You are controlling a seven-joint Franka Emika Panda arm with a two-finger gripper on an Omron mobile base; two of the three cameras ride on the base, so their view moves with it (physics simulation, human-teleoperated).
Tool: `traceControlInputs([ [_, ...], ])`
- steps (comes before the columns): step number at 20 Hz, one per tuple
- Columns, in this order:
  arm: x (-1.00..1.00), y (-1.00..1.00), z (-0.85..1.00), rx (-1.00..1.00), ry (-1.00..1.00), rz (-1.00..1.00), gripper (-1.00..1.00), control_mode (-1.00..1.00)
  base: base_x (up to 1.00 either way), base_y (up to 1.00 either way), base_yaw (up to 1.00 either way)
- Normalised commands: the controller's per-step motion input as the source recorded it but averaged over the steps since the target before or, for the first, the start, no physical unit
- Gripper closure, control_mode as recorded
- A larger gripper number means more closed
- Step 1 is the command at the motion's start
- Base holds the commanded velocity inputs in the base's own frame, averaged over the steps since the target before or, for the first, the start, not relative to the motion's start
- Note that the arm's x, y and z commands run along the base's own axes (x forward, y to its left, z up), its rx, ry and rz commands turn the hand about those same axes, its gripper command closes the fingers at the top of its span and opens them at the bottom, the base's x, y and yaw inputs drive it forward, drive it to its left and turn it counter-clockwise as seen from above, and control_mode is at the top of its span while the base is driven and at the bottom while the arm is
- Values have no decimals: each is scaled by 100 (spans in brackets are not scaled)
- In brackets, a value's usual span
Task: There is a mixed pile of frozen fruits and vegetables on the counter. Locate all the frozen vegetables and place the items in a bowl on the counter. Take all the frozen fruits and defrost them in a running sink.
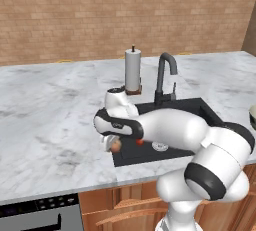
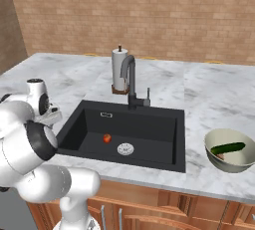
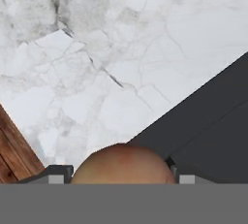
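Vegetables: the dark-green cucumber (image 2: 227, 148) lies in the pale bowl (image 2: 213, 157) near the right end of the worktop (image 2: 209, 87), with a pale brownish lump (image 2: 220, 157) beside it. I judge this half of the task done.
First fruit: a small red ball (image 2: 107, 138) rests on the floor of the black sink (image 2: 164, 124), just beside the silver drain (image 2: 125, 149).
Second fruit: the orange-tan peach (image 3: 122, 164) sits clamped between my fingers (image 3: 55, 173), at the front left corner of the sink.
My gripper (image 1: 113, 146): closed around the peach, hanging where worktop meets basin.
Left to do: I judge the peach must be lowered into the sink and let go. No water shows at the gooseneck faucet (image 2: 130, 77), so it may need turning on.
Right base view: gives the bowl's contents and the sink floor unobstructed.
Left base view: shows the peach under my wrist, plus a paper towel roll (image 1: 132, 70) behind the faucet.
Hand view: shows the peach up close over the sink's edge.
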Motion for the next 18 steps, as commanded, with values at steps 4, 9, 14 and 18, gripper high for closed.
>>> traceControlInputs([
  [4,7,-46,0,-1,6,-9,100,-100,0,0,0],
  [9,22,-45,0,-3,5,-4,100,-100,0,0,0],
  [14,25,-48,-1,-2,3,-2,100,-100,0,0,0],
  [18,25,-49,-5,-1,5,-1,100,-100,0,0,0],
])
